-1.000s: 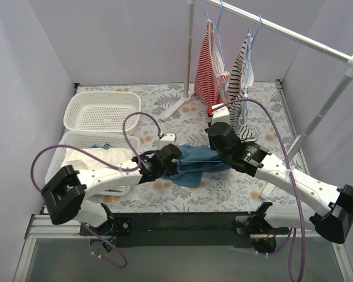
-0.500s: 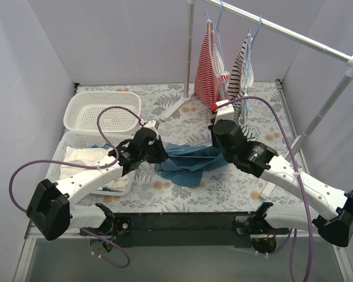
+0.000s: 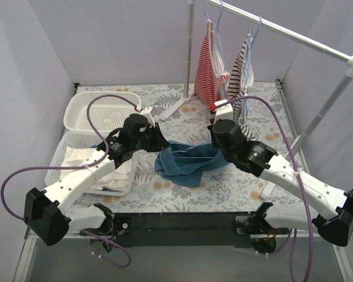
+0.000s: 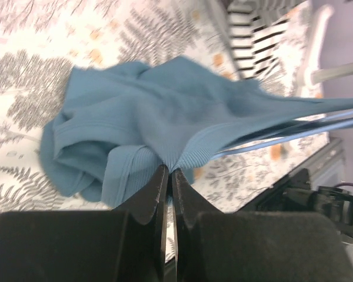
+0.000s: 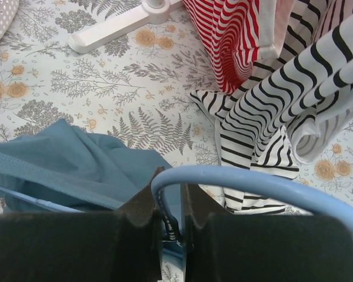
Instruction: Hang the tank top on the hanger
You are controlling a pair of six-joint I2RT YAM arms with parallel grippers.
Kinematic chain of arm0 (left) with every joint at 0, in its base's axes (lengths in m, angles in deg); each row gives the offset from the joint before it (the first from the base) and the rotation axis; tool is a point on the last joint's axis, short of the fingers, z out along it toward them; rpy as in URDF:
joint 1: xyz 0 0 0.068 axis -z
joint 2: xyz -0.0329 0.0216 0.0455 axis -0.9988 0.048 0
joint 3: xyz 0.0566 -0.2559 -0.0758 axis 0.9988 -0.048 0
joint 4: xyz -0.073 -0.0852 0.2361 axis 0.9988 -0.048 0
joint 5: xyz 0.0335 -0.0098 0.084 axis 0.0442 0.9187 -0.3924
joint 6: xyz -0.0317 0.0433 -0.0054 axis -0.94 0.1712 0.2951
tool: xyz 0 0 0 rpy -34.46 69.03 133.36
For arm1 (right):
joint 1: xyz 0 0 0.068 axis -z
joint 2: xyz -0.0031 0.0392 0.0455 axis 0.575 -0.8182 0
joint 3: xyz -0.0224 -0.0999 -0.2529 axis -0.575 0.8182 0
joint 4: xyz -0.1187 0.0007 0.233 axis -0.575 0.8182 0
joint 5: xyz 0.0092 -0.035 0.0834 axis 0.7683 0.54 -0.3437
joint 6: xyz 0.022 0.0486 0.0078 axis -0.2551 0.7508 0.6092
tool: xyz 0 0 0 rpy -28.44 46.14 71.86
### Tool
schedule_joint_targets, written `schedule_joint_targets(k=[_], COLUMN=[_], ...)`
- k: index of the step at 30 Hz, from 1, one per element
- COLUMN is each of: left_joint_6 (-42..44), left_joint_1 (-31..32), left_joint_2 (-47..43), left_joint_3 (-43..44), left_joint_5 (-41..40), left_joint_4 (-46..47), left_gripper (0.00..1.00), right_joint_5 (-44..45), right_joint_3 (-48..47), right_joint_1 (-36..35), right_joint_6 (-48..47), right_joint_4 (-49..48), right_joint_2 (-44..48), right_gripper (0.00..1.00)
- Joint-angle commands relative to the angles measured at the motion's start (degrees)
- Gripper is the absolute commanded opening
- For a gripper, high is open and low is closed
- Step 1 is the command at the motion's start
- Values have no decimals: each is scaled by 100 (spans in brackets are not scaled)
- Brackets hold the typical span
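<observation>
The teal-blue tank top hangs bunched between my two grippers above the floral table. My left gripper is shut on a ribbed edge of the tank top. My right gripper is shut on the light-blue wire hanger, whose hook curves over the jaws. The hanger's thin arms run into the tank top. The tank top also shows in the right wrist view, below and left of the jaws.
A red-and-white striped top and a black-and-white striped top hang on the white rack at the back right. Two white baskets stand at the left, the nearer one holding pale cloth.
My left gripper has moved up and back to the left, pulling the tank top's edge with it. The cloth has lifted and bunched. The right gripper has stayed nearly still with the hanger.
</observation>
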Motion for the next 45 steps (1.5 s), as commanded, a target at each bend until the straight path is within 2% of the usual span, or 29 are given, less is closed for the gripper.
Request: schedule_joint_targets(k=[1, 12, 15, 16, 17, 19, 21, 22, 24, 25, 29, 32, 36, 41, 45], left_joint_6=[178, 424, 503, 512, 530, 608, 783, 845, 1056, 1109, 1285, 1461, 1637, 1848, 2233], left_joint_1=[-21, -48, -74, -74, -74, -74, -74, -74, -74, -74, -74, -74, -74, -74, -74], left_joint_2=[-207, 443, 540, 558, 601, 672, 690, 681, 602, 471, 24, -521, -787, -717, -603], left_joint_3=[865, 2439, 2817, 2896, 3106, 3283, 3598, 3731, 4038, 4118, 4418, 4172, 4224, 4558, 4856], left_joint_5=[378, -333, -159, 7, 44, 123, 106, 88, 131, 167, -140, -553, -484, -141, 289], left_joint_4=[-386, -1361, -1302, -1275, -1275, -1318, -1388, -1406, -1311, -1214, -591, 558, 1071, 994, 370], left_gripper=[0, 0, 1, 5, 17, 22, 44, 57, 70, 72, 75, 80, 81, 82, 77], right_joint_5=[-74, -372, -443, -469, -496, -592, -540, -540, -575, -592, -742, -979, -1531, -2051, -1877], right_joint_3=[-586, -1430, -1606, -1624, -1685, -1791, -2088, -2203, -2545, -2643, -3284, -4065, -5042, -5202, -4957], right_joint_1=[6, -354, -354, -354, -354, -354, -354, -354, -354, -354, -354, -363, -363, -354, -354], right_joint_6=[-153, -294, -346, -364, -390, -425, -557, -610, -768, -803, -979, -1120, -1120, -1007, -988], right_joint_4=[-344, -854, -872, -933, -925, -898, -837, -802, -767, -766, -731, -723, -731, -618, -38], right_joint_2=[-227, -439, -438, -465, -509, -597, -649, -641, -606, -597, -553, -509, -413, -386, -448], right_gripper=[1, 1, 1, 1, 1, 1, 1, 1, 1, 1, 1, 1, 1, 1, 1])
